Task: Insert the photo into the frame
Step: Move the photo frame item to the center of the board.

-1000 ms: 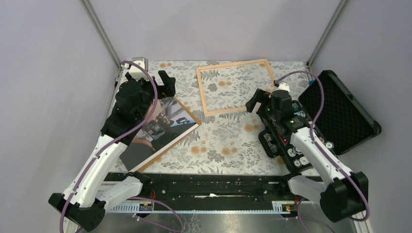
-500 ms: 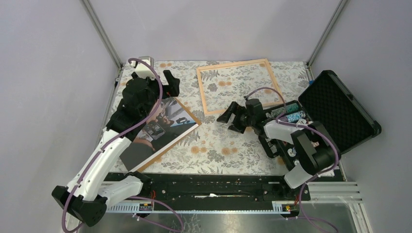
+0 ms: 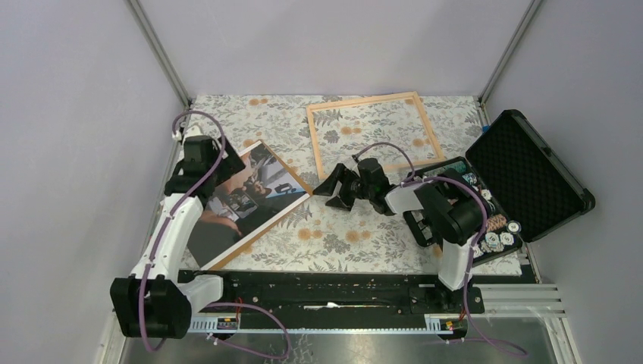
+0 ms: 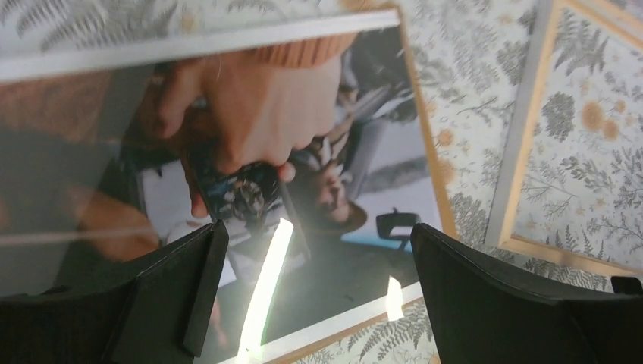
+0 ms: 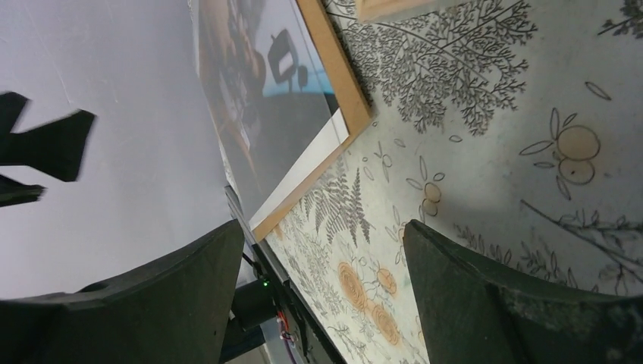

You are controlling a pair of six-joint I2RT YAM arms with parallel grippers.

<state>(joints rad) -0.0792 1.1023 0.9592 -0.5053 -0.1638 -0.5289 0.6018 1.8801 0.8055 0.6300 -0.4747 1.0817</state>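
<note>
The left fingers (image 4: 485, 303) stood wide apart and empty, well above the glossy face of the photo (image 3: 265, 193), which lay flat and skewed at the near left of the surface (image 3: 341, 235). The right fingers (image 5: 485, 303), also apart and empty, pointed sideways at the photo's right corner. Because the print lay flush, a finger might skid on the gloss or shove it into the frame (image 3: 362, 99), flat at far centre just beyond that corner. Open room lay near and centre. The left wall (image 3: 76, 152) and a black case (image 3: 531, 174) on the right hemmed the sides.
</note>
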